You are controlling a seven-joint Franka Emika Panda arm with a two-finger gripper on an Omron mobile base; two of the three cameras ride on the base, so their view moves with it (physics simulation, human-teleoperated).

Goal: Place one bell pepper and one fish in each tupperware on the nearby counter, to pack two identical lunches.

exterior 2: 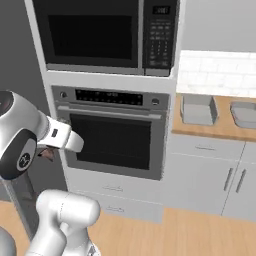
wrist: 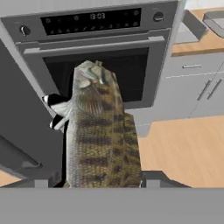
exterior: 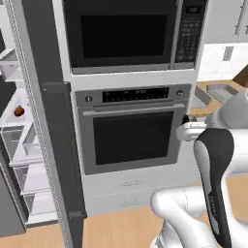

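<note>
A brown, striped fish (wrist: 100, 131) fills the middle of the hand view, standing up between the two fingers of my gripper (wrist: 97, 181), which is shut on it. Two pale-grey tupperware tubs (exterior 2: 198, 110) (exterior 2: 245, 114) rest on the wooden counter (exterior 2: 220, 131) to the right of the oven; the hand view shows these tubs (wrist: 192, 27) at its top right. On a fridge shelf lies a small red-brown item (exterior: 19, 111); I cannot tell whether it is a bell pepper.
A steel wall oven (exterior 2: 112, 132) with a black microwave (exterior 2: 100, 32) above it stands straight ahead. The open fridge door (exterior: 53, 121) and its white shelves (exterior: 22, 145) are at the left. Grey cabinet doors (exterior 2: 220, 180) sit under the counter.
</note>
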